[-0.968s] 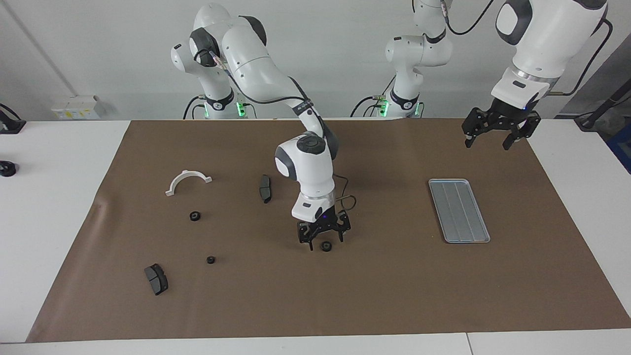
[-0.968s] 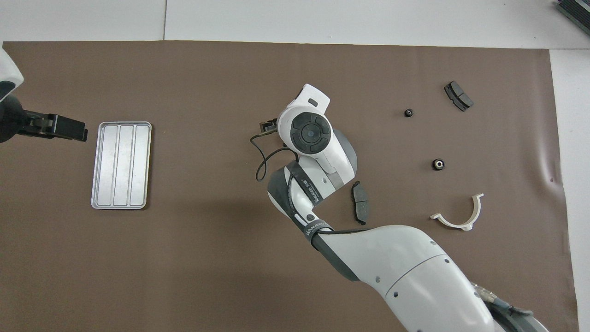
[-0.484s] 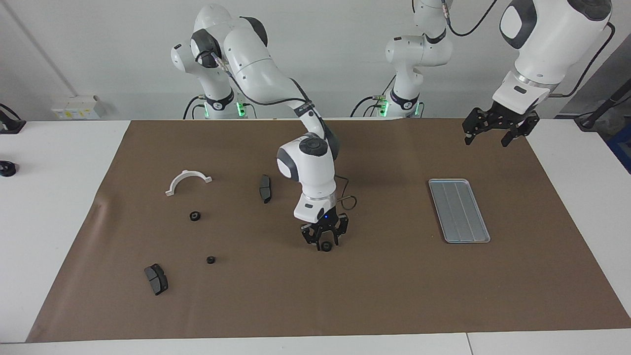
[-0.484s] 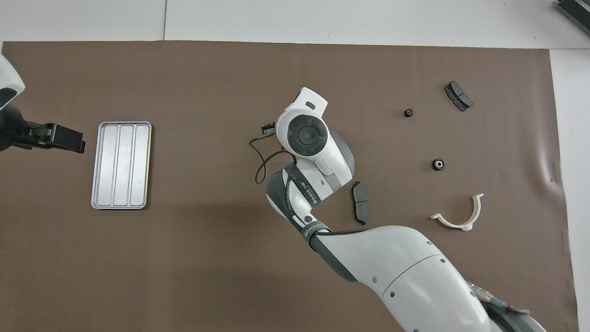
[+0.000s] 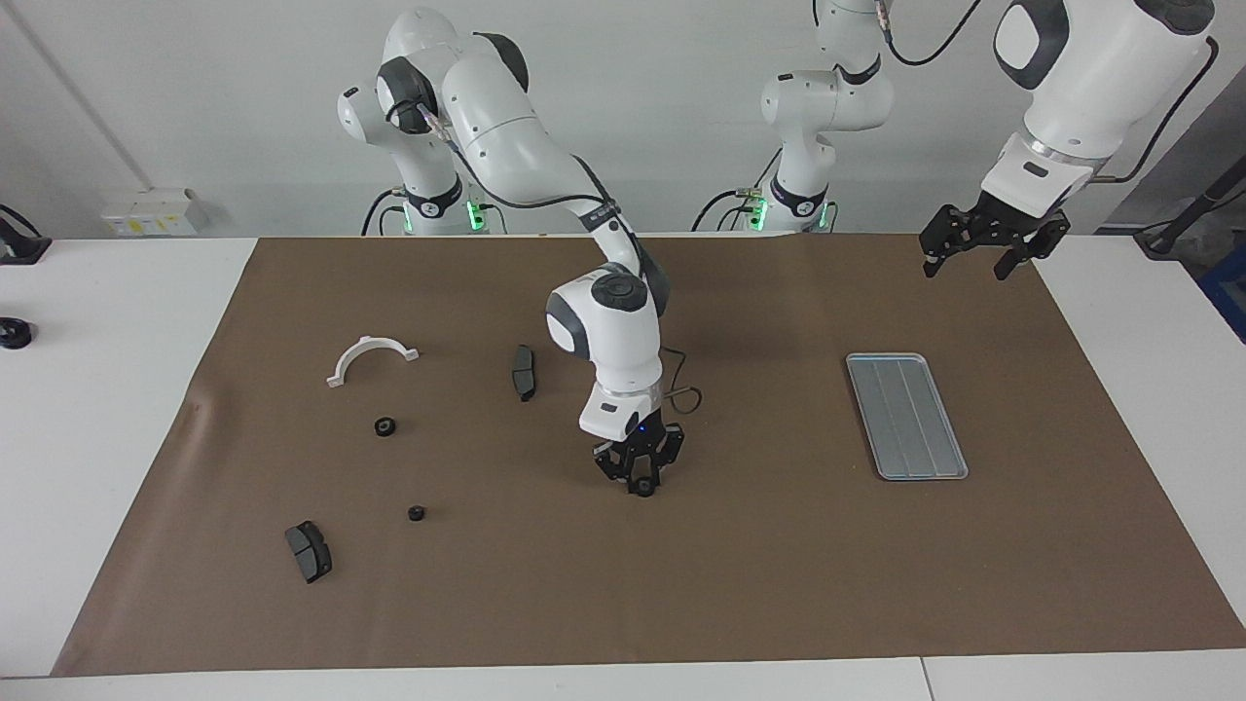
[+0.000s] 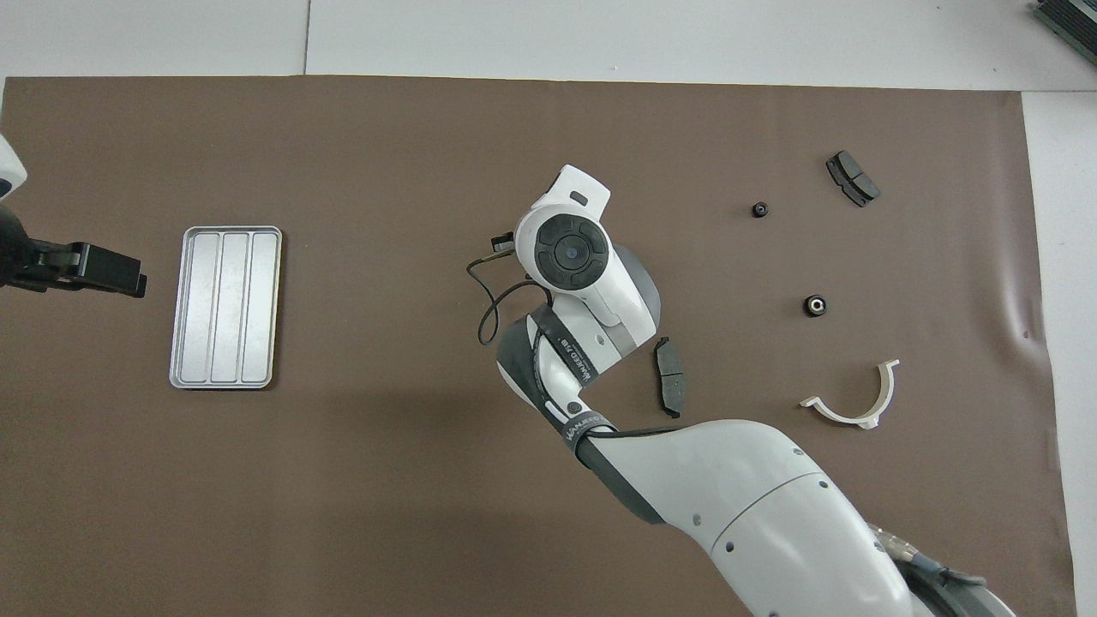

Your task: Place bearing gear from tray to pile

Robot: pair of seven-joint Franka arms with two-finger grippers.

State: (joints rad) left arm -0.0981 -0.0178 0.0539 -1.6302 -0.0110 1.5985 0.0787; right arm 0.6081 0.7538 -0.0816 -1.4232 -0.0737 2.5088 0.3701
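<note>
A small black bearing gear [image 5: 642,486] lies on the brown mat mid-table, well away from the silver tray [image 5: 906,416], which is empty. My right gripper [image 5: 640,481] stands down over the gear with its fingers closed in on both sides of it. In the overhead view the right wrist [image 6: 572,248] hides the gear and the fingers. The pile lies toward the right arm's end: a white half-ring bracket [image 5: 371,354] and two dark brake pads [image 5: 524,371] [image 5: 309,551]. My left gripper [image 5: 964,270] is open and empty, raised over the mat's corner near its base.
Two more small black gears [image 5: 385,425] [image 5: 416,512] lie among the pile parts. The tray [image 6: 224,307], bracket [image 6: 853,398] and brake pads [image 6: 669,387] [image 6: 852,177] also show in the overhead view. A black cable [image 6: 488,300] loops beside the right wrist.
My right gripper stayed at the gear and narrowed its fingers from wide open. My left gripper drew back a little toward its base.
</note>
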